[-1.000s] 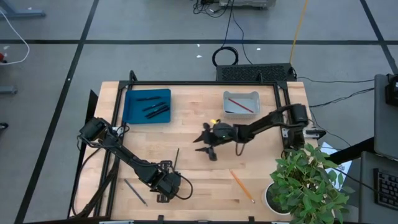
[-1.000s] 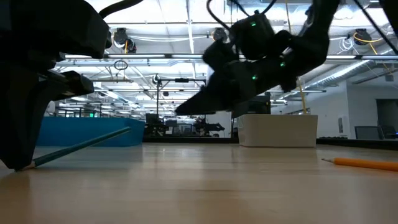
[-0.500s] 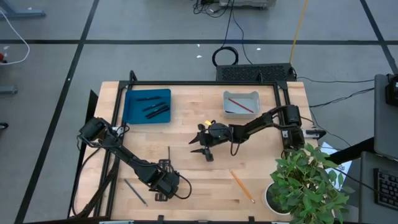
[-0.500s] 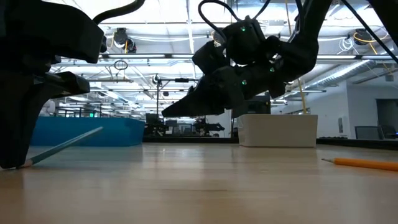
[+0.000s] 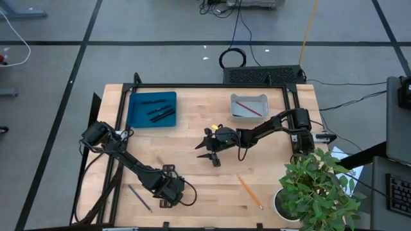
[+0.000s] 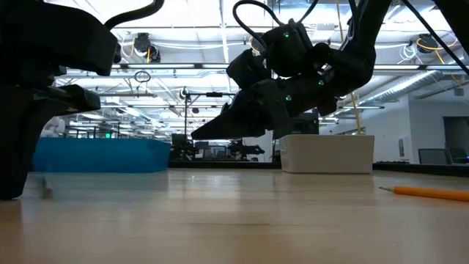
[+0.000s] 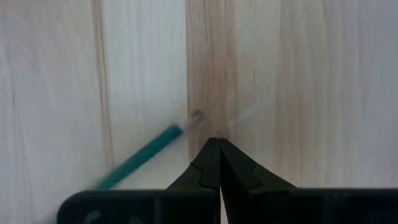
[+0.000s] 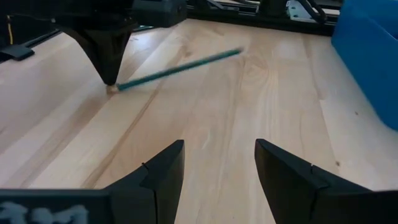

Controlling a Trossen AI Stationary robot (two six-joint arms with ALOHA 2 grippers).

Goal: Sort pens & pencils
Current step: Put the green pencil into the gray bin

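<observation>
Left gripper sits low at lower left-centre of the high view, fingers pressed tight together at the table; in the left wrist view the tips meet right at the end of a teal-green pencil, but whether they pinch it or only touch it cannot be told. That pencil shows blurred; in the right wrist view it runs as a slanted line away from the left gripper's tip. Right gripper hangs at frame centre above the wood, fingers spread apart, nothing between them. Orange pencil lies lower right of centre, long axis diagonal, upper left to lower right. A grey pen lies at lower left, also diagonal. Blue tray, upper left, holds dark pens, angled. White bin, upper right of centre, holds a red pencil, diagonal.
</observation>
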